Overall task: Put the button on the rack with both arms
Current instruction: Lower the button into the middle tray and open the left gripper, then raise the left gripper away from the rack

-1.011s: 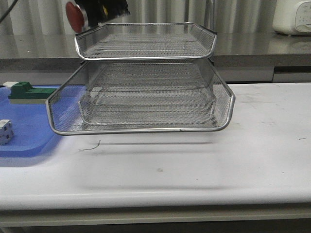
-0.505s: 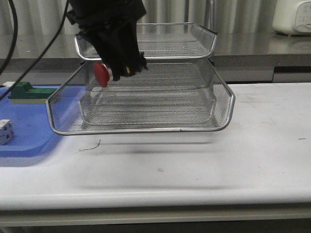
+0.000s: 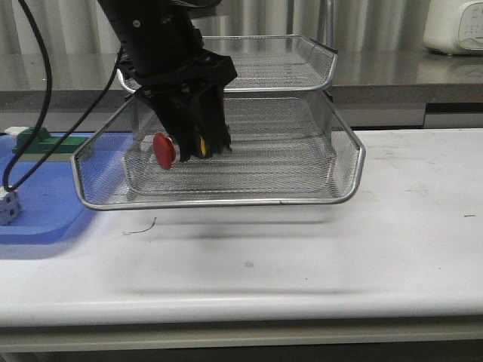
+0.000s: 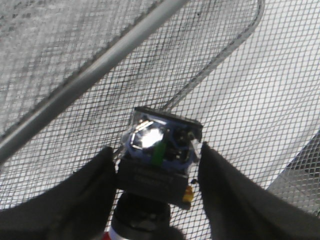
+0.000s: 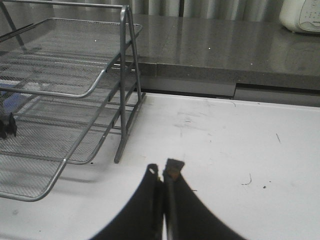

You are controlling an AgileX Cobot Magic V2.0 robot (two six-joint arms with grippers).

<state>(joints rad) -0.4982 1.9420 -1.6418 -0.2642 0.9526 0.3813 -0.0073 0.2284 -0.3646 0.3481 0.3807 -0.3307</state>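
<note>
— two grippers are asked about: how are they seen?
— the left gripper (image 3: 198, 143) is letting go of the button (image 3: 175, 148), which is over the pulled-out middle tier of the rack (image 3: 226, 202), red head toward its left wall. the right gripper (image 5: 162, 172) is pressed together with nothing held, beside the rack's right side.

Left arm reaching down at upper left, right gripper pressed together

The left gripper (image 3: 192, 143) points downward left of center in the front view, its fingers (image 4: 85, 192) letting go of a small object. The right gripper (image 5: 162, 172) sits bottom center, fingertips touching.
</note>
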